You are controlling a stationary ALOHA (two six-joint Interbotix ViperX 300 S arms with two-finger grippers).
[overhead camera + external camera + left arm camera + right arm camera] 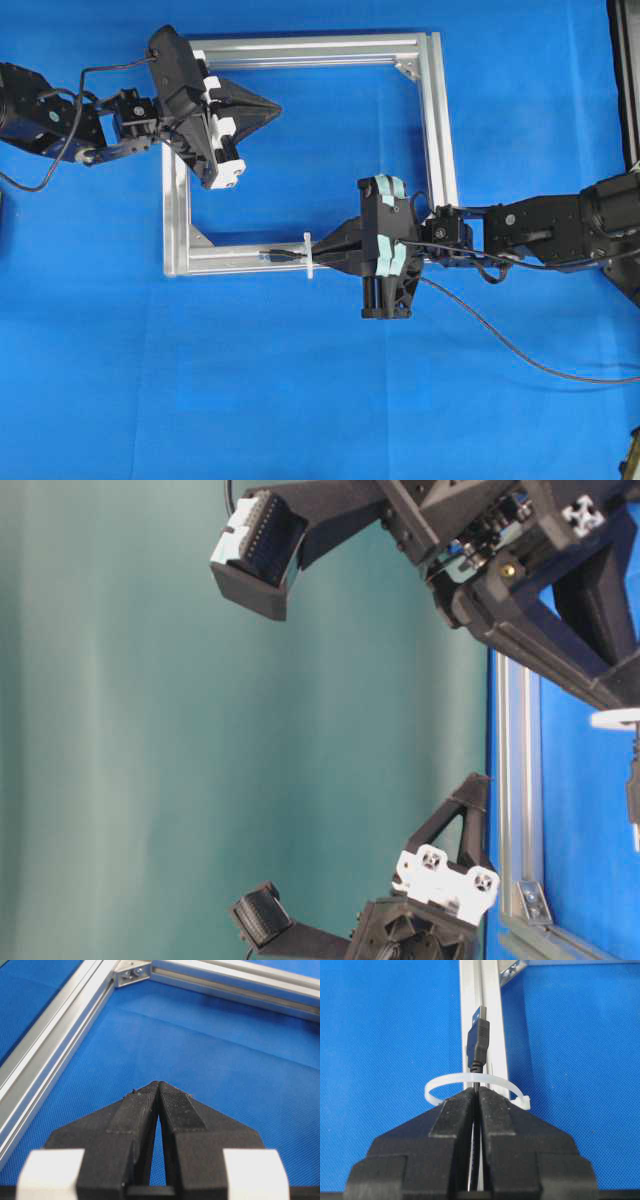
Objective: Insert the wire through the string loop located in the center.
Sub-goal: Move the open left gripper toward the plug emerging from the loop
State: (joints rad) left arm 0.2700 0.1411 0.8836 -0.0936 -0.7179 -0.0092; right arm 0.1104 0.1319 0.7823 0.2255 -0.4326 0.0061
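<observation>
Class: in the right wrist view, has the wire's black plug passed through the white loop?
Yes: the black plug lies beyond the white loop.

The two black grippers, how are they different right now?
The right gripper pinches the wire, whose plug pokes through the string loop; the left gripper holds nothing. The right gripper sits over the frame bar; the left gripper hovers over blue cloth inside the frame. Both are shut.

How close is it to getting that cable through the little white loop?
Nearly done. The plug has already passed through the white loop on the frame bar. The right gripper, fingers shut on the wire, sits at the loop. What remains is letting go. The left gripper hangs shut, empty.
</observation>
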